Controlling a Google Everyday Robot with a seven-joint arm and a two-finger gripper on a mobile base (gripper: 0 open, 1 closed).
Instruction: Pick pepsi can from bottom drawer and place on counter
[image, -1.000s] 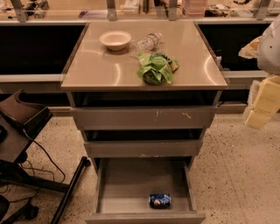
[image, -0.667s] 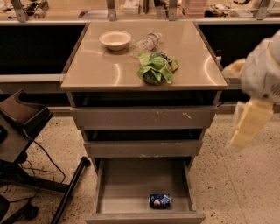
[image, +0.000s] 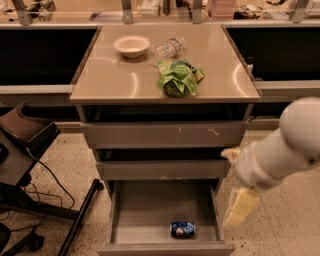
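Note:
The pepsi can (image: 183, 229) lies on its side near the front of the open bottom drawer (image: 145, 210), right of centre. The tan counter (image: 115, 75) tops the grey cabinet above it. My white arm comes in from the right, and my gripper (image: 240, 206), a cream-coloured piece, hangs just outside the drawer's right wall. It is above and to the right of the can and is not touching it.
On the counter stand a beige bowl (image: 131, 45), a clear water bottle (image: 167, 48) lying down and a green chip bag (image: 177, 77). The two upper drawers (image: 160, 135) are closed. A dark chair with cables (image: 22, 145) stands at the left on the speckled floor.
My arm has swung down and to the left from the upper right, bringing the gripper low beside the bottom drawer's right wall. The can and the counter items have not moved.

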